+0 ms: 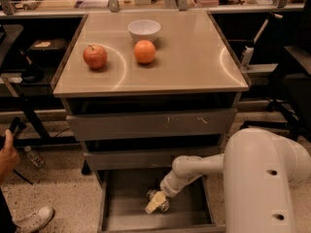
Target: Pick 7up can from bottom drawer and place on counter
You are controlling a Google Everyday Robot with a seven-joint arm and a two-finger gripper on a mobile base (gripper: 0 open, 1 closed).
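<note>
The bottom drawer of the grey cabinet is pulled open at the bottom of the camera view. My gripper, with cream tips, reaches down into it from the right on the white arm. A small dark silvery thing right beside the gripper tips looks like the 7up can; it is mostly hidden by the gripper. I cannot tell whether it is held. The beige counter tops the cabinet above.
On the counter stand a red apple, an orange and a white bowl. The two upper drawers are slightly open. A person's hand and shoe are at the left. A cluttered bench runs behind.
</note>
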